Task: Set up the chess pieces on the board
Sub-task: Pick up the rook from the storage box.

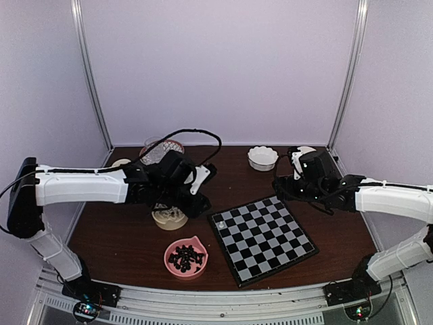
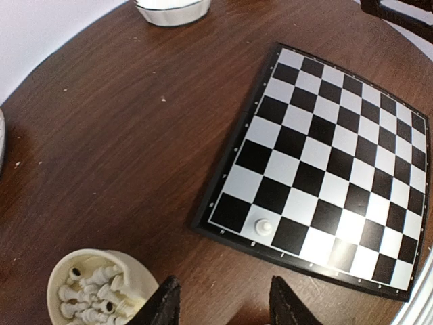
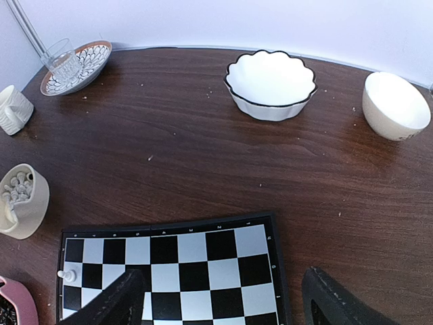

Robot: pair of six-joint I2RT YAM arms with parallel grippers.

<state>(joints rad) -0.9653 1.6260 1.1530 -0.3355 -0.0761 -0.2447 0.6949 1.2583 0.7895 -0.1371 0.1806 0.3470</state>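
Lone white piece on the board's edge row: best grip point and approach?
Take the white piece by its rounded head, straight down. It stands upright and alone near the edge of the board, so the left claw can straddle it; a sideways approach would likely tip it.

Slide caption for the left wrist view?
One white chess piece stands on the board, edge row; others fill the cream cup.

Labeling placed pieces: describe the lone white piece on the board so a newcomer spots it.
Find the checkered board. Look by its corner nearest the cream bowl. The small white piece there is the only one on any square.
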